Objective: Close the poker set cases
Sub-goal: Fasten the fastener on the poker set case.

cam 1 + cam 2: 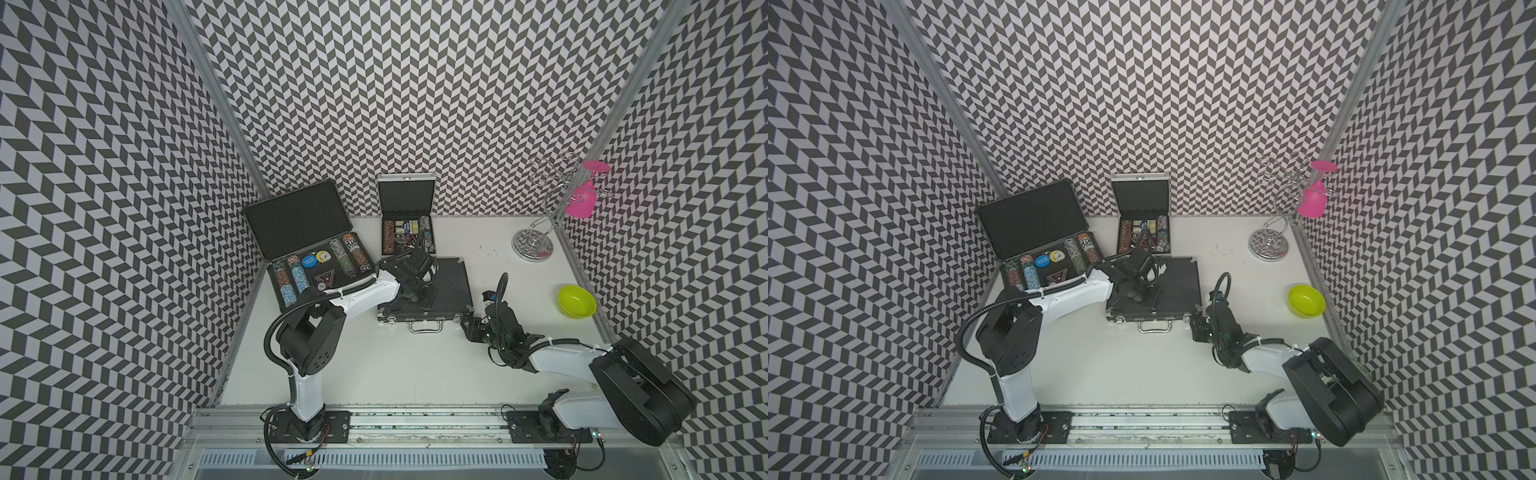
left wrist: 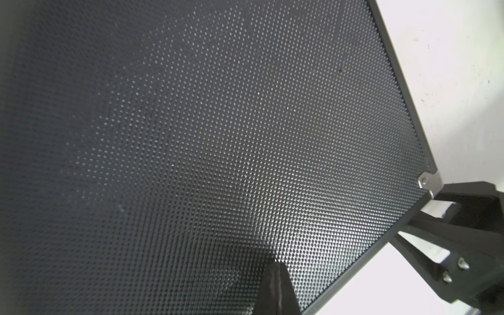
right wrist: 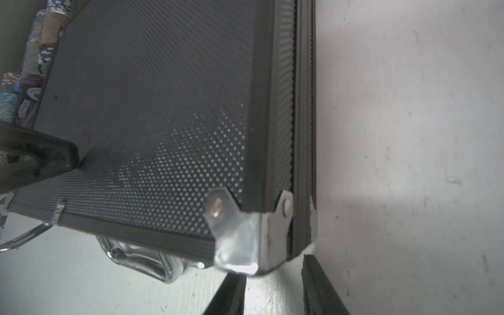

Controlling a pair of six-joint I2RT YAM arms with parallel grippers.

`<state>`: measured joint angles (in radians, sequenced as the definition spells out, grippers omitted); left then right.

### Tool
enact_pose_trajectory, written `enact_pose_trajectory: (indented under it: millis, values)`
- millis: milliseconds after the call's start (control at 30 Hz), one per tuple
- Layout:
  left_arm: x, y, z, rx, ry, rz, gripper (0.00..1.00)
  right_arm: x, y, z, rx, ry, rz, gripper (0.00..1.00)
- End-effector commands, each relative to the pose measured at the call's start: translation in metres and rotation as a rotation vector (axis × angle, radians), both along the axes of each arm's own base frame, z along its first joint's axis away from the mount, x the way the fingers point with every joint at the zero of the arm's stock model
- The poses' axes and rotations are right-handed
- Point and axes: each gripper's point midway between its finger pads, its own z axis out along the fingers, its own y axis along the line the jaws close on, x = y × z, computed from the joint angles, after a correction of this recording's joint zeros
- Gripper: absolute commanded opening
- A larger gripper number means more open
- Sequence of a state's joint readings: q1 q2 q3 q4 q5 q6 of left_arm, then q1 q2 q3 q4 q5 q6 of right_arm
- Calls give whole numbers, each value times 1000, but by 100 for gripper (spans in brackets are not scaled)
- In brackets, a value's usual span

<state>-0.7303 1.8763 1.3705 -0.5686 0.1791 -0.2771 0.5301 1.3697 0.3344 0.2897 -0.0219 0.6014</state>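
blue disc (image 1: 308, 261) in large black case (image 1: 297, 216), lettering too small to read

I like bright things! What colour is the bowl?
The small round bowl is lime green, clearest in both top views.

Robot lab cell with chevron walls (image 1: 415, 83) and aluminium rail (image 1: 415, 420)

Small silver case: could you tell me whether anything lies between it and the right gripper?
The closed black case, with the left gripper on its lid, lies between the right gripper and the small silver case.
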Motion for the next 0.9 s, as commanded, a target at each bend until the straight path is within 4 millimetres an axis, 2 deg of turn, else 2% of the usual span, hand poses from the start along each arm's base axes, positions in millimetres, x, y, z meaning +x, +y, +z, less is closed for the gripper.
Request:
enact_pose_trajectory:
  millis: [0, 267, 500, 867]
  values:
    - [-30, 18, -28, 89, 121, -29, 0, -8, -21, -26, -86, 89, -76, 35]
    - [-32, 19, -30, 91, 127, -33, 0, -5, -15, -29, -79, 94, -57, 37]
    - [-35, 21, -32, 90, 135, -33, 0, -4, -19, -32, -96, 107, -87, 26]
    - [-39, 24, -32, 87, 138, -28, 0, -4, -21, -25, -76, 91, -102, 19]
